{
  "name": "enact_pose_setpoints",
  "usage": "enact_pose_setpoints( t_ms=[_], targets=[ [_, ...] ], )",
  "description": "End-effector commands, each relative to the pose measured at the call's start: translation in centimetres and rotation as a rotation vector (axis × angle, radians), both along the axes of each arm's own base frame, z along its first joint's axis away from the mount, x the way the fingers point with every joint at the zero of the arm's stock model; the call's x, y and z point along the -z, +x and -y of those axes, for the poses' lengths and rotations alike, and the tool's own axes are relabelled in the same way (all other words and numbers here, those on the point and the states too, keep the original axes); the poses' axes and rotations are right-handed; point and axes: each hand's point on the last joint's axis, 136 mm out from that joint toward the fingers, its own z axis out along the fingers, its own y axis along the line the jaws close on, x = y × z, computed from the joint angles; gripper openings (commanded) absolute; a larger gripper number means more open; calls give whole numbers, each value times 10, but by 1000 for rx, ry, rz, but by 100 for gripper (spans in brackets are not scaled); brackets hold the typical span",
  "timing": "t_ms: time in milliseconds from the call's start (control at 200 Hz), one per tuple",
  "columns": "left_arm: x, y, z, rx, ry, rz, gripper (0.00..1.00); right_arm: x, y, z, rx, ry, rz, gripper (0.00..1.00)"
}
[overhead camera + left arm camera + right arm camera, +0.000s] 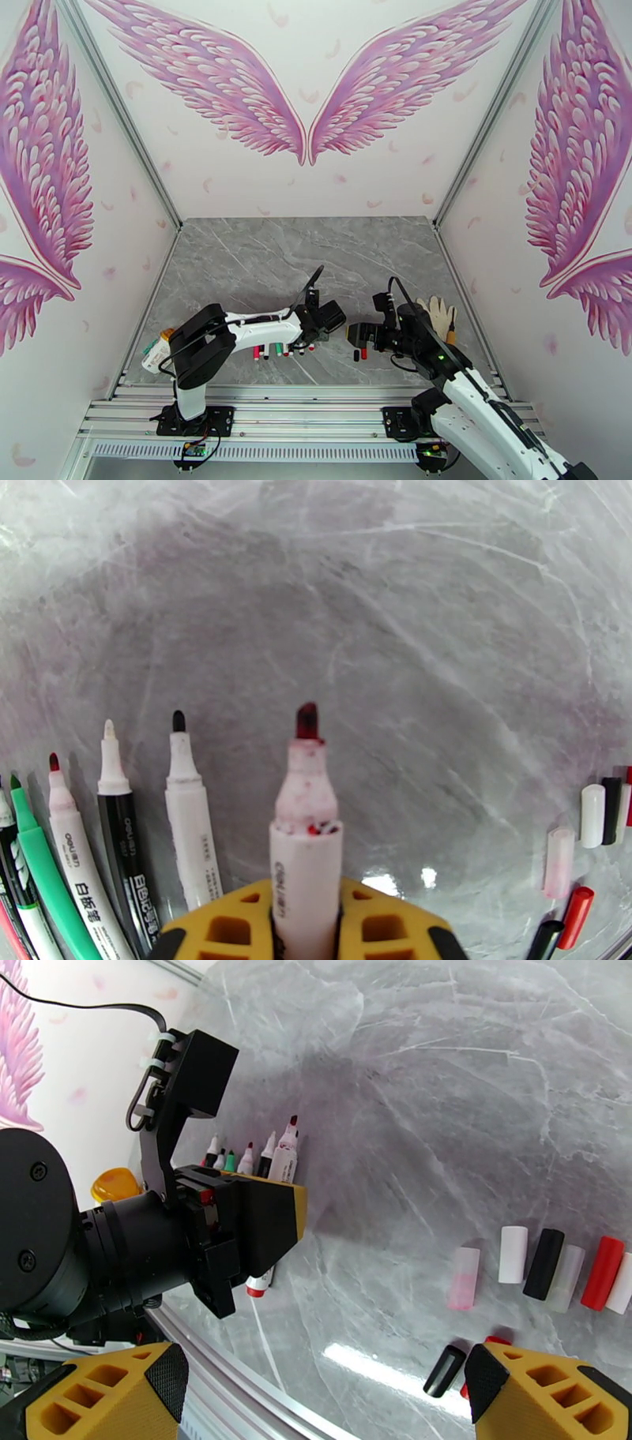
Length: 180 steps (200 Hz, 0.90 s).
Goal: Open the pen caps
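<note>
At 8 o'clock in the left wrist view a row of uncapped pens (pixel 118 851) lies on the grey marble table (pixel 395 638), nibs toward 12 — green, red-tipped, black-barrelled, black-tipped. Just right of them, at 6 o'clock, the left gripper (pixel 306 926) is clamped on a white-barrelled red marker (pixel 306 851), its cap off and its ink-stained nib bare. Further right, near 4 o'clock, the pen caps (pixel 592 815) lie loose in a cluster. In the right wrist view the right gripper (pixel 324 1394) hangs near those caps with its jaws spread wide and nothing between them. A stray black cap (pixel 444 1370) lies just beside the finger at 5 o'clock.

With every visible nib exposed, the held marker probably only needs laying beside the row. Set down carelessly, it could knock its black-tipped neighbour and start the round barrels rolling. The wet nib dragged across the stone would smear. A low sweep of the right gripper could scatter the caps.
</note>
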Motion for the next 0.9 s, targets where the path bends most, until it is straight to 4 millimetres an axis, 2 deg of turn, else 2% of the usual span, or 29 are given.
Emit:
enact_pose_setpoints(
  t_ms=[0,220,895],
  targets=[
    [-1,4,10,3,-10,2,14,11,-1,2,3,-32,-17,99],
    [5,5,5,-7,6,-9,15,15,1,2,4,-39,-28,99],
    [11,8,1,-19,17,-23,30,17,5,2,11,-46,-34,99]
  ],
)
